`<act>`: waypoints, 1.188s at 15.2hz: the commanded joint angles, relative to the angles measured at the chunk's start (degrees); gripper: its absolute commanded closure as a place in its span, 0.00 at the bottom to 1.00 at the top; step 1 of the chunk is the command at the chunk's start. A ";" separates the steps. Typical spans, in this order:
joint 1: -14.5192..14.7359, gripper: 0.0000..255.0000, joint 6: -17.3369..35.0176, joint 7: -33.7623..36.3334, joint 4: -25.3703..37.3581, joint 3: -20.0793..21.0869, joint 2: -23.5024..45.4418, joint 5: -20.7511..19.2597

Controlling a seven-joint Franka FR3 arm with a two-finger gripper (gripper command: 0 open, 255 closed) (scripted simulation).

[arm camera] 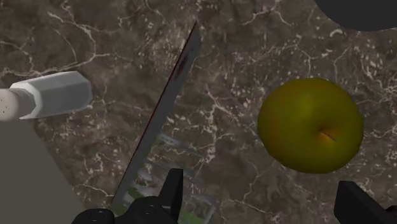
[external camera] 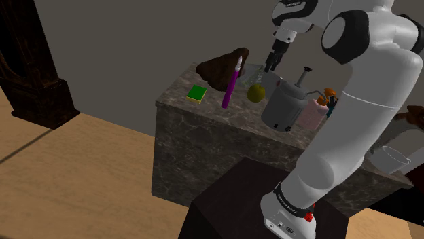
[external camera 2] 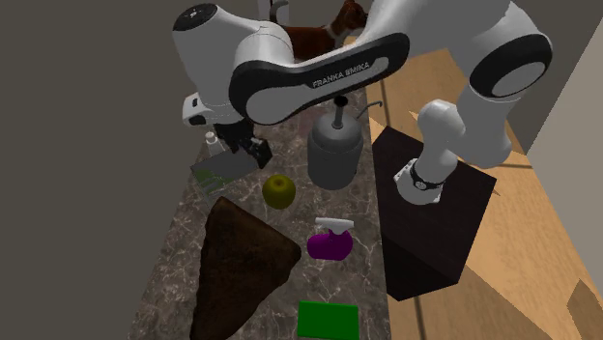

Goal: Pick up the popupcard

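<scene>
Over dark marble counter: black gripper, pointing down, fingers spread wide, clasping nothing. Right under it, popupcard: thin sheet propped at a tilt, seen nearly edge-on in wrist view, green & white print on lower face. Close by one fingertip, touching or just apart, can't tell.

Beyond the open fingers, beside card: yellow-green apple, untouched. On card's other side, by counter edge: small white bottle.

In second exterior view, card at counter's far left w/ apple just right of it. Right of apple & a bit farther: grey canister w/ pump-like top. Nearer: purple spray bottle at right, big brown wedge-shaped lump at left, flat green block nearest of all. Dark stand right of counter, w/ arm arching over canister to reach card.
</scene>
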 commanded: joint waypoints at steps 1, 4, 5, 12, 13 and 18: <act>-2.58 0.00 -1.34 -2.92 5.83 -0.47 5.35 3.02; -7.33 0.00 -4.52 -5.97 16.12 -0.20 13.47 7.20; -9.17 0.00 -5.87 -6.73 20.09 0.07 16.34 8.54; -10.57 0.00 -3.51 -7.76 20.45 0.61 19.32 9.90; -10.43 0.00 -2.73 -7.83 19.63 0.63 19.31 9.92; -10.31 1.00 -1.58 -8.02 18.51 0.67 19.39 9.99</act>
